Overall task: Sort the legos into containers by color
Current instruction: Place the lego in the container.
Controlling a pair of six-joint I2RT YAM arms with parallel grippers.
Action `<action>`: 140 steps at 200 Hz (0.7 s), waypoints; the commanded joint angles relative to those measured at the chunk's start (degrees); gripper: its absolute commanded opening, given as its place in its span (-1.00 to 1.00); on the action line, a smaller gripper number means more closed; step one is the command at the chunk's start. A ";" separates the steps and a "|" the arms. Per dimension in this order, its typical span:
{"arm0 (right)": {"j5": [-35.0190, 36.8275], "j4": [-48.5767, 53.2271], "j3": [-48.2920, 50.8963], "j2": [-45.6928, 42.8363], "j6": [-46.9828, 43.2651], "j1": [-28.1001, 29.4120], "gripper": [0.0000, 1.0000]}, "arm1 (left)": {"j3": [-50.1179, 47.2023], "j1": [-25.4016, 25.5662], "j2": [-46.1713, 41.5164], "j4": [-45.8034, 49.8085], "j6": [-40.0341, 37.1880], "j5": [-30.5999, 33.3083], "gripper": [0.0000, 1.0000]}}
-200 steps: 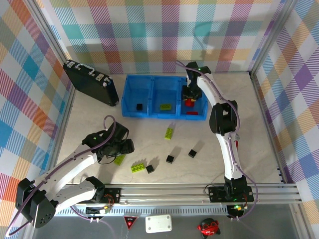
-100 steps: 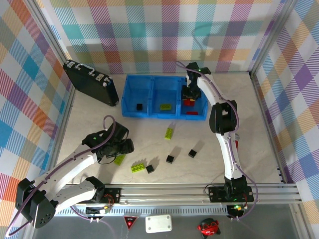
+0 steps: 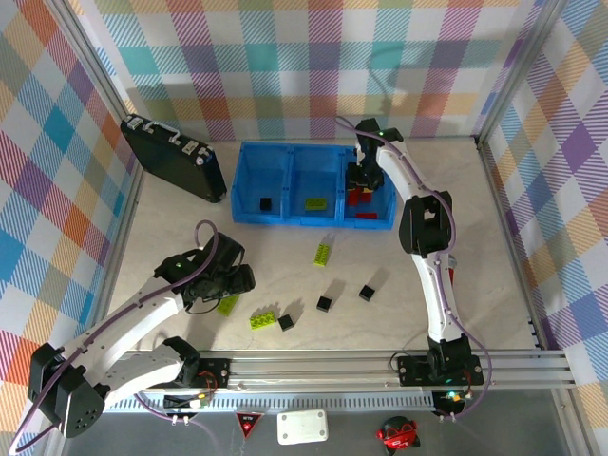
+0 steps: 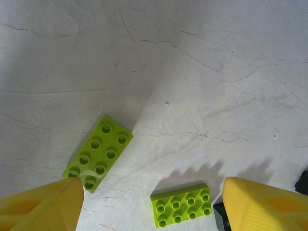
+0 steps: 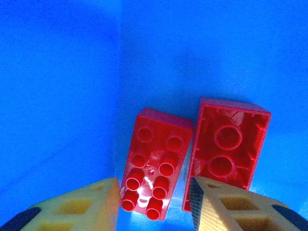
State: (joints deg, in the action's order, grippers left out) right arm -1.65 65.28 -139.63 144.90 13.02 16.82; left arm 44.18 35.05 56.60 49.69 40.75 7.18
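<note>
The blue containers (image 3: 249, 180) stand at the back of the table. Their left compartment has a black cube (image 3: 266, 202), the middle one a lime-green brick (image 3: 314, 202), the right one three red legos (image 3: 360, 197). My right gripper (image 3: 362, 182) reaches down into the right compartment. It (image 5: 154, 199) is open, with a studs-up red brick (image 5: 155, 161) lying free between its fingertips and an upside-down red brick (image 5: 226, 147) beside it. My left gripper (image 3: 236, 283) hovers open (image 4: 151, 204) over two green bricks (image 4: 96, 153) (image 4: 182, 204) on the table.
A third green brick (image 3: 323, 254) lies in front of the bin. Black cubes sit at the table's middle (image 3: 324, 304) (image 3: 366, 293) and beside the near green brick (image 3: 286, 323). A black case (image 3: 173, 157) lies at the back left.
My right gripper's jaws have widened around the studs-up red brick in the right compartment. The left arm has barely moved.
</note>
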 commanded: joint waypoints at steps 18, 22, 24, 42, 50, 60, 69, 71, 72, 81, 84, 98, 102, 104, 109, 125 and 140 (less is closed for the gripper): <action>-2.10 2.66 -0.60 -7.12 0.51 -0.08 -0.13 | -0.08 -0.42 -0.52 2.25 -0.02 0.48 0.52; -2.12 2.74 -0.08 -7.72 0.51 -0.05 -0.14 | -0.11 -0.42 -0.51 2.21 -0.04 0.55 0.52; -2.13 2.68 0.25 -8.01 0.50 -0.04 -0.14 | -0.07 -0.42 -0.45 2.13 -0.05 0.49 0.52; -2.46 2.11 3.66 -11.04 0.74 0.05 -0.14 | -0.20 -0.42 -0.35 1.83 -0.28 0.58 0.52; -2.57 1.89 5.31 -12.54 0.73 0.19 -0.14 | -0.28 -0.43 -0.22 1.60 -0.32 0.61 0.52; -2.32 1.64 7.43 -14.36 0.76 0.35 -0.14 | -0.36 -0.46 -0.09 1.33 -0.39 0.59 0.52; -2.09 1.47 9.37 -15.95 0.78 0.58 -0.14 | -0.44 -0.42 0.07 1.05 -0.45 0.55 0.52; -2.12 1.38 9.77 -16.31 0.83 0.58 -0.14 | -0.42 -0.42 0.09 0.98 -0.49 0.60 0.52; -2.08 1.40 9.97 -16.49 0.80 0.63 -0.14 | -0.42 -0.42 0.09 0.96 -0.49 0.58 0.52; -2.04 1.18 11.99 -18.13 0.95 0.93 -0.14 | -0.50 -0.42 0.26 0.69 -0.50 0.54 0.52; -2.02 0.93 12.72 -18.69 1.04 1.01 -0.14 | -0.52 -0.42 0.39 0.60 -0.58 0.53 0.52; -2.00 0.12 16.14 -21.22 1.35 1.59 -0.14 | -0.58 -0.42 0.80 0.25 -0.84 0.47 0.52; -2.02 -0.04 17.04 -22.01 1.40 1.72 -0.14 | -0.52 -0.42 0.81 0.15 -0.93 0.51 0.52; -1.97 -0.12 17.47 -22.40 1.46 1.90 -0.14 | -0.55 -0.42 0.86 0.15 -0.93 0.52 0.52; -1.91 -0.31 18.61 -23.24 1.48 2.14 -0.14 | -0.54 -0.42 0.98 -0.01 -1.07 0.47 0.52; -1.45 -0.69 21.47 -25.82 1.88 3.08 -0.14 | -0.59 -0.44 1.44 -0.47 -1.59 0.73 0.52; -1.16 -1.21 24.26 -28.36 2.33 4.08 -0.14 | -0.26 -0.42 2.31 -0.86 -2.31 0.77 0.52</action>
State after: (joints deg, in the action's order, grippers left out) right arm -2.63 64.95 -118.98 120.95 14.13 19.16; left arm 44.12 35.05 57.91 49.36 40.23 7.18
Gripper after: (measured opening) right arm 0.429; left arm 0.761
